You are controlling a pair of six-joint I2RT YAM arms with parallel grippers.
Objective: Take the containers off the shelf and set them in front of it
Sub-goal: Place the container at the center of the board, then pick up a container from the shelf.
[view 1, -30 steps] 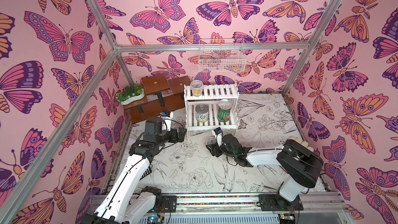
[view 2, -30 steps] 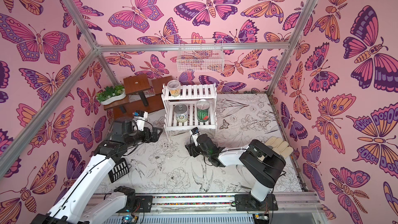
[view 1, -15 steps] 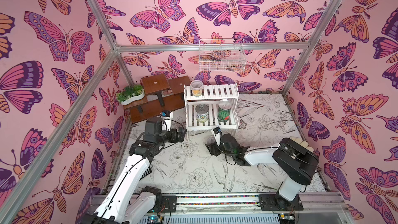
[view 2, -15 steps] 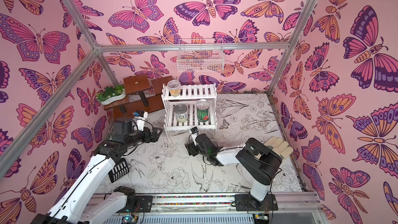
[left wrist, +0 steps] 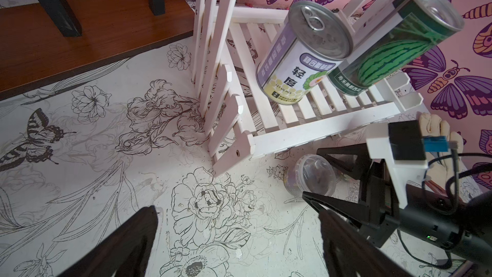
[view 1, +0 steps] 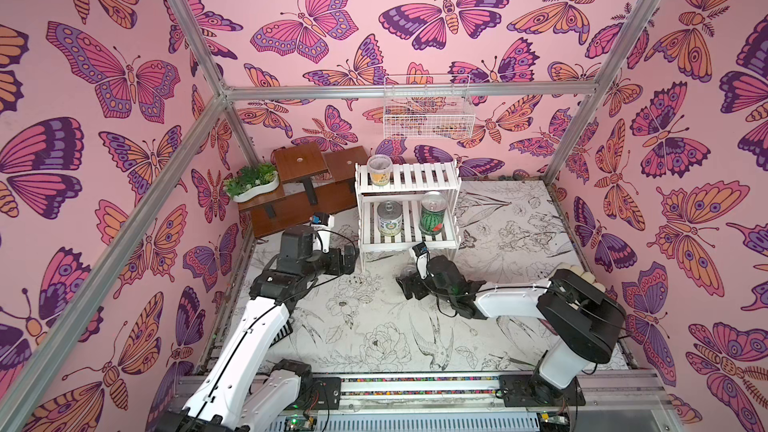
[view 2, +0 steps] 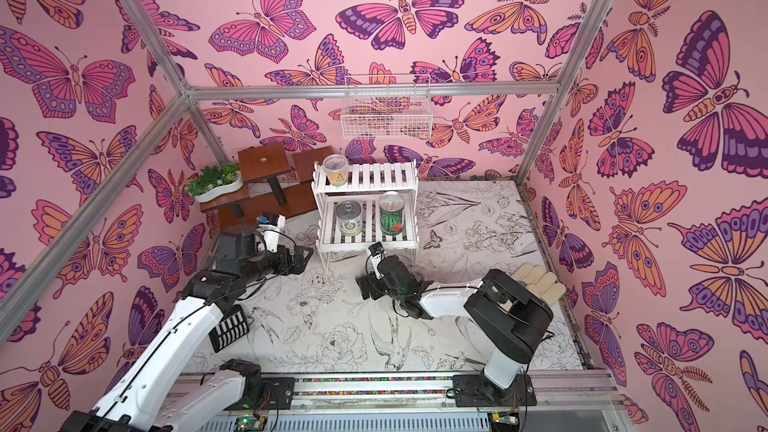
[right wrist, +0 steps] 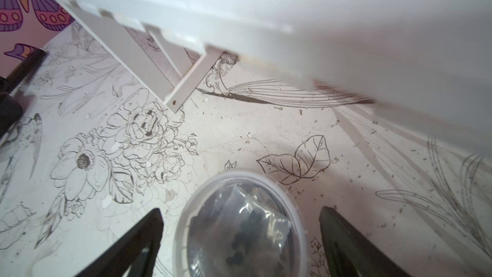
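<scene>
The white two-tier shelf [view 1: 409,178] stands at the back. A yellow-filled cup [view 1: 379,170] sits on its top tier; a white-green can [view 1: 389,219] and a watermelon can [view 1: 433,214] stand on its lower tier [left wrist: 314,126]. A clear cup with dark contents [right wrist: 242,225] [left wrist: 310,175] stands on the floor just in front of the shelf. My right gripper [right wrist: 241,210] [view 1: 409,284] is open, its fingers on either side of this cup with gaps showing. By the shelf's left front leg my left gripper [view 1: 351,261] [left wrist: 237,214] is open and holds nothing.
A brown stepped stand [view 1: 307,184] with a white planter [view 1: 253,182] stands left of the shelf. A white wire basket [view 1: 428,112] hangs on the back wall. A cream glove [view 1: 577,274] lies by the right wall. The shelf's front rail [right wrist: 266,22] is close above the right gripper.
My right gripper's jaws have spread apart and let go of the dark cup, which now stands on the floor. The left arm has not moved.
</scene>
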